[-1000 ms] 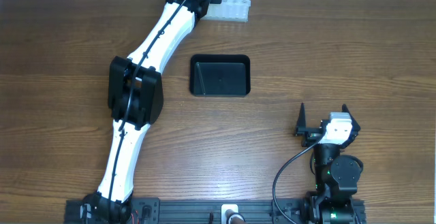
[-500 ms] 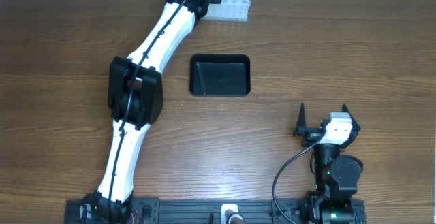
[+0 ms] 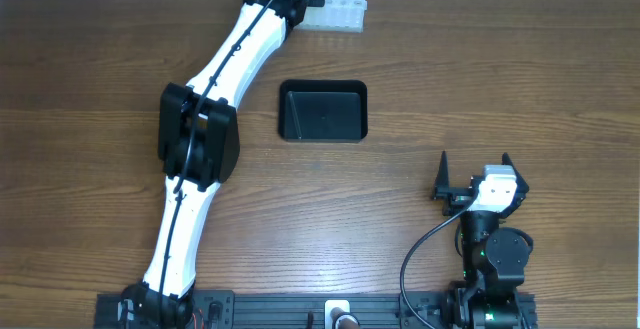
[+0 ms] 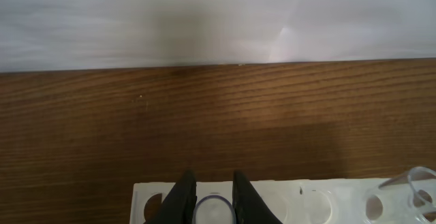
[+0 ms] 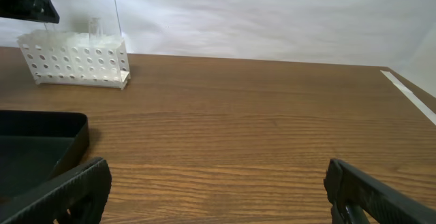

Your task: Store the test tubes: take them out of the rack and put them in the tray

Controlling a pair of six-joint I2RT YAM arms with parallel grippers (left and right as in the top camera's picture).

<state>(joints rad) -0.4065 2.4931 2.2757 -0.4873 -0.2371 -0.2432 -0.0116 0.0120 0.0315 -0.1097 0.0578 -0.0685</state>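
Counter (image 3: 500,89): brown wood grain, carrying everything, with a white wall behind its far edge.
Left arm (image 3: 215,99): white and black, stretched from its base at the near edge diagonally up to the rack at the far edge.
Right arm (image 3: 490,239): folded low near its own base, well apart from the tray and the rack.
Tray (image 3: 283,114): black, rectangular, mid-counter, between the rack and the arms' bases; I see nothing in it.
Rack (image 3: 340,14): white, perforated, standing at the far edge beyond the tray.
Right gripper (image 5: 214,183): fingers spread wide, nothing between them.
Left gripper (image 4: 212,180): down on the hole next to the rack's end hole, fingers pressed in on the rim of a test tube (image 4: 214,209).
Test tube: seated upright in the rack.
Other tubes (image 5: 94,26): clear, poking above the rack's top farther along.
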